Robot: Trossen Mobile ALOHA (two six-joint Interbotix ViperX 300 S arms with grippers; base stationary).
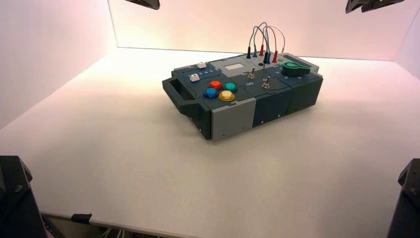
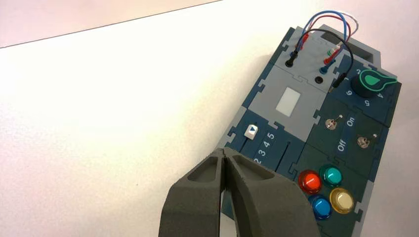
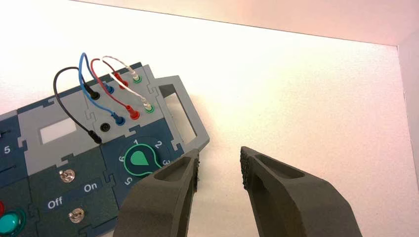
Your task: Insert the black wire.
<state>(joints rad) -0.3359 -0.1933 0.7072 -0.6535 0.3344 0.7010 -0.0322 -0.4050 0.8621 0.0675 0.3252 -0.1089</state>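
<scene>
The black wire [image 3: 55,85] is a thin arching lead with slim black plugs. One plug [image 3: 92,92] stands in a socket at the box's wire panel. The other plug [image 3: 94,137] lies loose on the panel beside an empty black socket [image 3: 104,127], close to the green knob [image 3: 138,159]. In the left wrist view the loose plug [image 2: 339,81] lies past the empty socket [image 2: 318,79]. My right gripper [image 3: 220,168] hangs open over bare table beside the box's handle. My left gripper [image 2: 225,154] is shut and empty, short of the box's slider end.
The box [image 1: 233,119] stands turned on the white table, with a handle [image 1: 174,94] at its left. Red [image 3: 129,111], blue [image 3: 117,118] and white leads fill nearby sockets. Two toggle switches [image 2: 332,123] and several coloured buttons [image 2: 310,181] lie nearer. Walls close the back and sides.
</scene>
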